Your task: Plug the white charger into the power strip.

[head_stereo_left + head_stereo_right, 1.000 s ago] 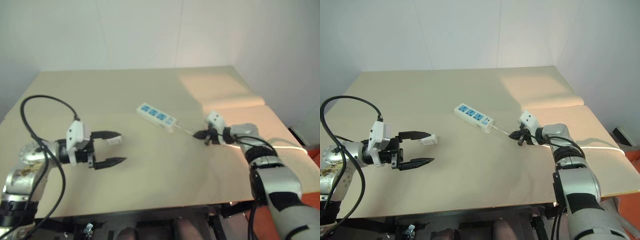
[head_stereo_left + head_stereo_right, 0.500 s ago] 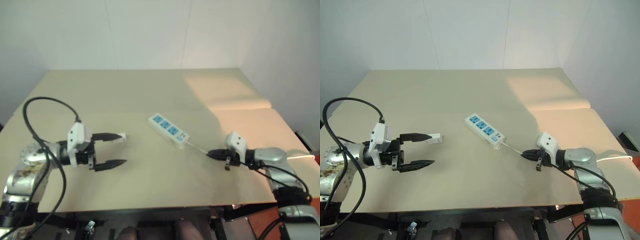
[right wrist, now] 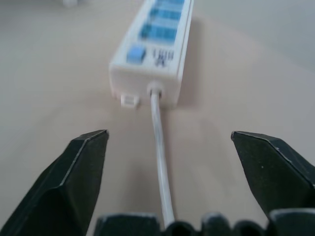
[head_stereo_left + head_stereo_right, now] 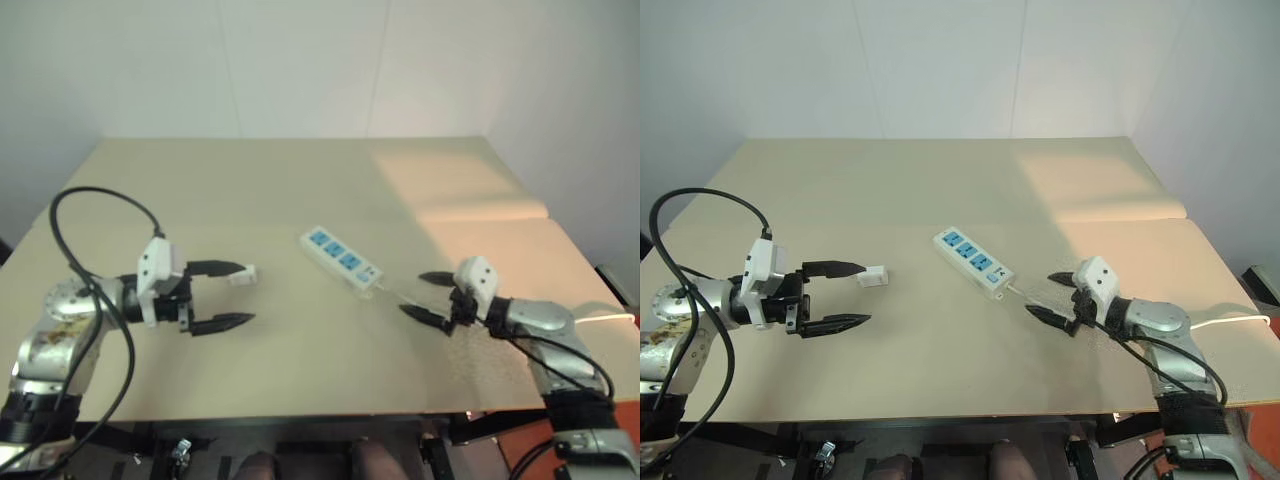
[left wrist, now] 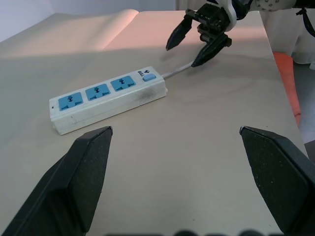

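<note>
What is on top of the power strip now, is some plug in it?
Nothing rests on the power strip: its three blue socket faces are bare. The white charger lies apart on the table. What is under the strip is covered.

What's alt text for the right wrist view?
The power strip lies on the tan table, its white cable running back between the open right gripper fingers, untouched.
</note>
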